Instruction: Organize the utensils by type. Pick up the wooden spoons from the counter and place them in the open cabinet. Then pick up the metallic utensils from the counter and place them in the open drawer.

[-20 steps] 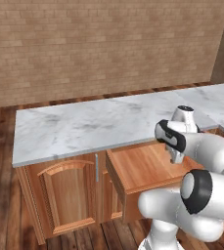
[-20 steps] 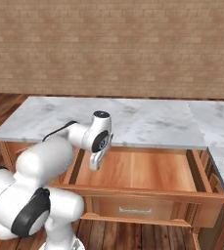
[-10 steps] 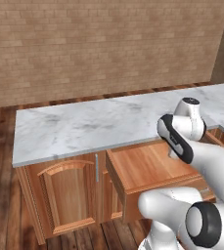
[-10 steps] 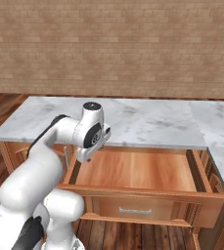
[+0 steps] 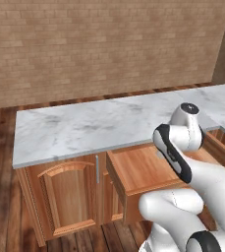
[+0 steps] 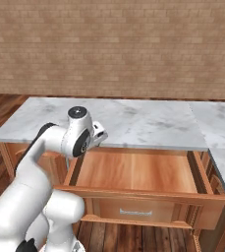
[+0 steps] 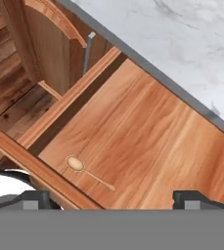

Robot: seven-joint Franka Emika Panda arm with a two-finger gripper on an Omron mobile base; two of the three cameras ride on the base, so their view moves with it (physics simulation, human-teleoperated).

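Risk: the small spoon [image 7: 86, 172] already lies in the drawer [image 7: 147, 127], close to the front wall. If the jaws drop here or the arm sweeps low across the drawer, a fingertip could nudge it or catch the front edge.
Cause: the hand hangs over the front left part of the drawer, tilted down at it, with clear room between the tips and the wood as far as I can judge.
Second risk: no fork and no wooden spoon shows on the stretch of bench [image 5: 99, 125] I can see from here, so the base may have to drive on; with the drawer pulled out, the arm [image 6: 60, 147] or the body could knock it.
Jaws: spread wide with nothing between them; the 2 dark tips sit at the 2 bottom corners of the hand view, gripper [image 7: 113, 199].
Spoon against jaws: it lies between the 2 tips but nearer the left one, just above them in that view, bowl to the left and thin handle running right and down. It is flat on the drawer floor and apart from both tips.
Drawer against bench: it stands open below the marble edge, beside the panelled door [image 5: 67, 197].
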